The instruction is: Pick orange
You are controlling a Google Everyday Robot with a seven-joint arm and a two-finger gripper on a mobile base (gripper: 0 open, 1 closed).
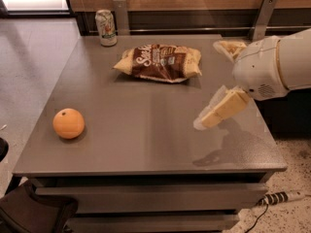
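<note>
Gripper (207, 84) hangs over the right side of the table (146, 149), on the white arm (274, 67) that enters from the right edge. We read its 2 fingers (221, 109) as spread wide with nothing between them, so released and empty (the lower one is smeared, so we say this with some reserve). Beyond it, toward the back, lies the chip bag (159, 62). A can (106, 27) stands at the far left corner. The orange (68, 123) sits alone near the front left edge, well apart from the gripper, with bare tabletop between.

Step in hand, as we judge it: the reach. To do it well, we would cross leftward above the surface, passing in front of the bag. Then centre over the fruit and descend with the fingers straddling its widest part. Round and smooth, it may roll if 1 finger touches first, so close evenly and mind the near edge.
</note>
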